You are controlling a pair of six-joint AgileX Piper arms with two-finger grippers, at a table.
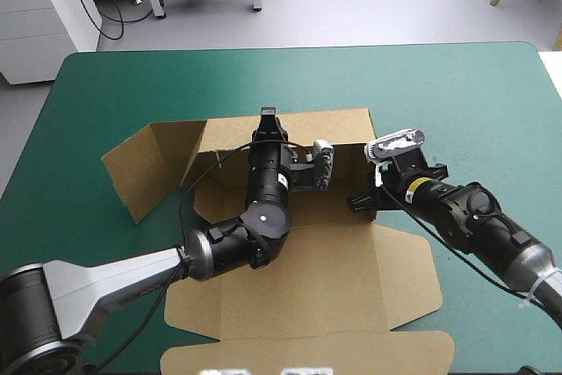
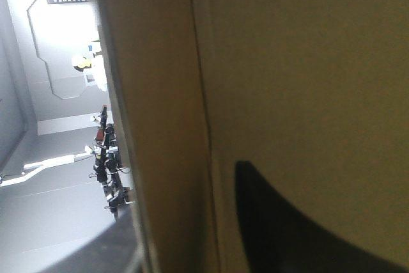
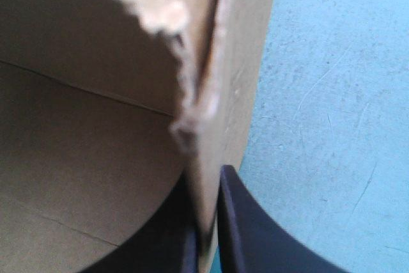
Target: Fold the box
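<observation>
Brown box (image 1: 299, 278) at the desk's (image 1: 105, 85) middle: far wall raised, lid flat toward the near edge; left gripper (image 1: 266, 118) open at the far wall's top, right gripper (image 3: 206, 183) clamped on the right wall.

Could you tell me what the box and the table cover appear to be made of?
The box looks like plain brown cardboard, matte: crisp creases and a ragged, fibrous torn edge just ahead of the right end effector. The teal-green cover seems a smooth matte mat, perhaps rubber or vinyl: fine scratches, no visible weave.
</observation>
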